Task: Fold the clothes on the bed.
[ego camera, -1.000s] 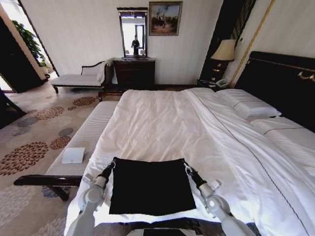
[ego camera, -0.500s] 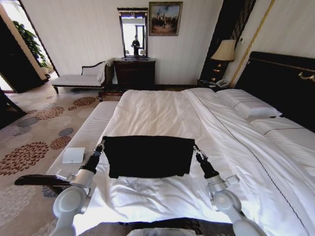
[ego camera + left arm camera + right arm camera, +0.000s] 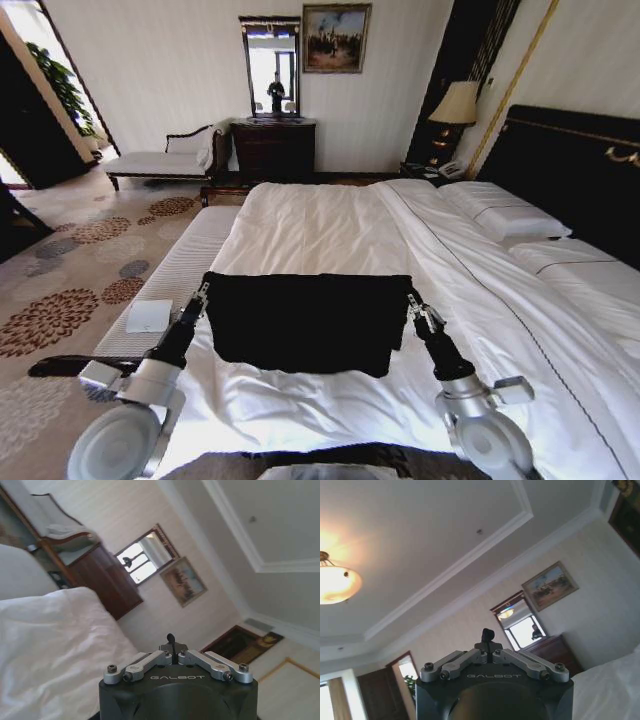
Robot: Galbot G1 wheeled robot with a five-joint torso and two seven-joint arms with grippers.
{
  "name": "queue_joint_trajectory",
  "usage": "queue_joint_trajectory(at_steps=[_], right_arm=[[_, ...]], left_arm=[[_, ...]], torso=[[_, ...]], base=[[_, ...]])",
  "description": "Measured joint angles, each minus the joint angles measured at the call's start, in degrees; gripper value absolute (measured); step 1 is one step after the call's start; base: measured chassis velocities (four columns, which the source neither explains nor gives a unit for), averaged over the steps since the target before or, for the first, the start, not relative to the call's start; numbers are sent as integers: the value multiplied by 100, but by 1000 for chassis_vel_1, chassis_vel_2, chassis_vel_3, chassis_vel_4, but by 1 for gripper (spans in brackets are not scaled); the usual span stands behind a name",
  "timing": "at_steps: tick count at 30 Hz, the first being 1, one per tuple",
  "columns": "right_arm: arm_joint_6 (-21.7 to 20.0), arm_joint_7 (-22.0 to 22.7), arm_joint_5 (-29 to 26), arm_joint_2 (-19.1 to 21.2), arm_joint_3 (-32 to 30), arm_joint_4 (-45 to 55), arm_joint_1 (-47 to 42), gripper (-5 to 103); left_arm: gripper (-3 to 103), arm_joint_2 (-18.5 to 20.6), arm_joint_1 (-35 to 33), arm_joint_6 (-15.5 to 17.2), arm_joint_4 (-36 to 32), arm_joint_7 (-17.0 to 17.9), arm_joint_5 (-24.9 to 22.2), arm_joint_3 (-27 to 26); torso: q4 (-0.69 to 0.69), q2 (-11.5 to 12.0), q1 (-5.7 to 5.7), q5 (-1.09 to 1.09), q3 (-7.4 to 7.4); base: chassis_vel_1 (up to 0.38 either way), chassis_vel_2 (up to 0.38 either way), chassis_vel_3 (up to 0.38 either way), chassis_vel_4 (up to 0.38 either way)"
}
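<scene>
aloft, the soft black t-shirt [image 3: 305, 322] hangs over the white-duveted bed [image 3: 330, 235], left pincer [image 3: 203, 293] and right pincer [image 3: 416, 305] each clamped on a corner; uneven travel could skew the fold.

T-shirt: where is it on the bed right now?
In the head view the black T-shirt is stretched over the bed's near white duvet, between the left tool and the right tool, each pinching a corner.
</scene>
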State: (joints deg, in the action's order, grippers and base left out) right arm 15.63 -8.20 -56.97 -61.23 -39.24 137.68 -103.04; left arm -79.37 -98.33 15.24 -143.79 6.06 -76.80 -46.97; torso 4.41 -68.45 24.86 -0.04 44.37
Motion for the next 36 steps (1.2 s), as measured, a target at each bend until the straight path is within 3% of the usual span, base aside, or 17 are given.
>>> queue_joint_trajectory(at_steps=[1,4,5,7,8,9,11,13,16,17,20,22,24,27,28,32,36], right_arm=[[0,0,0,0,0,0,0,0],[-1041,2027,-125,175,-81,588,166,0],[-1041,2027,-125,175,-81,588,166,0],[-1830,3327,-486,379,197,575,820,0],[-2029,3632,-600,457,353,347,1159,0],[-2029,3632,-600,457,353,347,1159,0],[-2308,3910,-964,620,708,-420,1763,0],[-2374,3926,-1124,691,898,-779,2019,0],[-2411,3781,-1319,804,1658,-2213,2893,0],[-2411,3781,-1319,804,1658,-2213,2893,0],[-2188,3405,-1353,762,2264,-3403,3694,0],[-2092,3258,-1333,727,2392,-3695,3877,0],[-1687,2711,-1169,595,2711,-4590,4364,0],[-1241,2023,-1001,440,2928,-5409,4758,0],[-1241,2023,-1001,440,2928,-5409,4758,0],[-725,1166,-873,255,3085,-6075,5069,0],[-414,607,-841,131,3100,-6378,5175,0]], left_arm=[[0,0,0,0,0,0,0,0],[0,8,-135,175,-2,687,-69,3],[0,8,-135,175,-2,687,-69,3],[0,17,106,347,6,992,71,158],[0,31,301,406,62,1043,117,254],[0,31,301,406,62,1043,117,254],[0,86,870,528,638,1144,236,510],[0,106,1099,571,991,1145,295,638],[0,140,1943,618,2438,1013,590,1170],[0,140,1943,618,2438,1013,590,1170],[0,126,2824,470,3648,716,917,1581],[0,116,3022,411,3943,621,985,1659],[0,64,3549,225,4800,279,1157,1840],[0,-54,4041,1,5583,-144,1313,1962],[0,-54,4041,1,5583,-144,1313,1962],[0,-296,4357,-310,6263,-651,1531,2010],[0,-426,4384,-477,6496,-923,1593,1936]], torso=[[0,0,0,0,0],[0,-1,0,-3,0],[0,-1,0,-3,0],[-2,-1,0,-1,0],[-4,-1,0,-1,1],[-4,-1,0,-1,1],[-2,0,0,3,2],[2,1,1,-1,2],[-3,3,2,1,4],[-3,3,2,1,4],[0,2,2,0,3],[1,2,2,0,3],[-4,3,3,1,4],[0,3,4,1,3],[0,3,4,1,3],[0,2,2,1,2],[-1,2,2,-1,2]], base=[[0,0,0,0],[0,0,0,0],[0,0,0,0],[0,0,0,0],[0,0,0,0],[0,0,0,0],[0,0,0,0],[0,0,0,0],[0,0,0,0],[0,0,0,0],[0,0,0,0],[0,0,0,0],[0,0,0,0],[0,0,0,0],[0,0,0,0],[0,0,0,0],[0,0,0,0]])
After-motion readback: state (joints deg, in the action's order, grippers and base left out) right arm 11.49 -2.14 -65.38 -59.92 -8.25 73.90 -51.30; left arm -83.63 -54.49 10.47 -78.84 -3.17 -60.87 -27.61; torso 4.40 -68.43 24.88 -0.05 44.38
